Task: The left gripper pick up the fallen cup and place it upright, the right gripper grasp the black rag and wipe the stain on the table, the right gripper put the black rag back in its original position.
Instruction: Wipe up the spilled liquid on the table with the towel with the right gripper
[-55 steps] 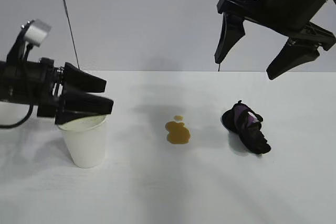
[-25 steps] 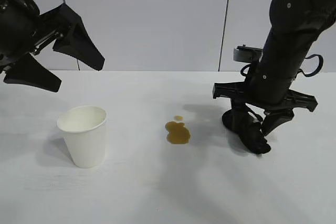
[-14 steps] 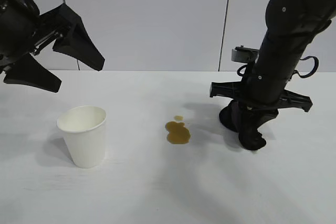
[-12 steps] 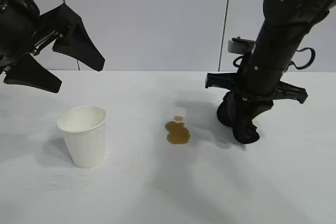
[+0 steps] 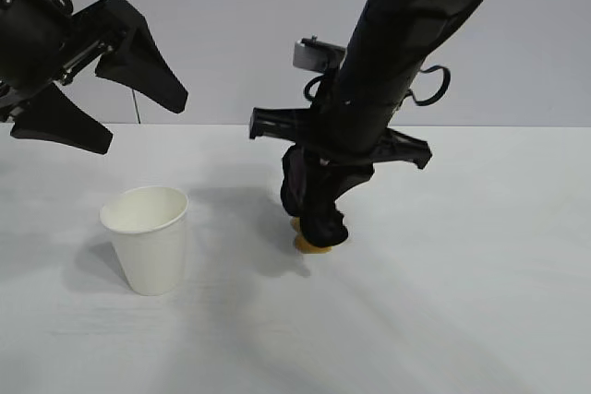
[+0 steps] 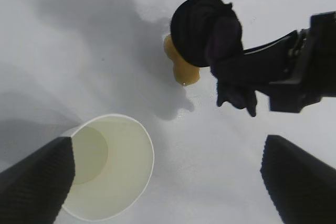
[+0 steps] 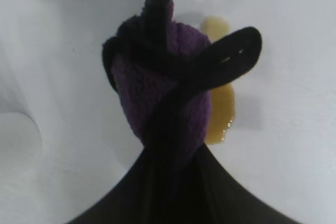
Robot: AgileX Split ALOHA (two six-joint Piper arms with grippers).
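The cup [image 5: 146,237] stands upright on the table [image 5: 462,320] at the near left, mouth up. Right of it and slightly farther back, the right gripper [image 5: 319,205] points down with its jaws clamped on the black rag [image 5: 312,200], whose lower end hangs just above the stain [image 5: 312,244]; yellowish liquid shows at the rag's edge. The left gripper [image 5: 97,113] hangs above and behind the cup, jaws spread wide and holding nothing.
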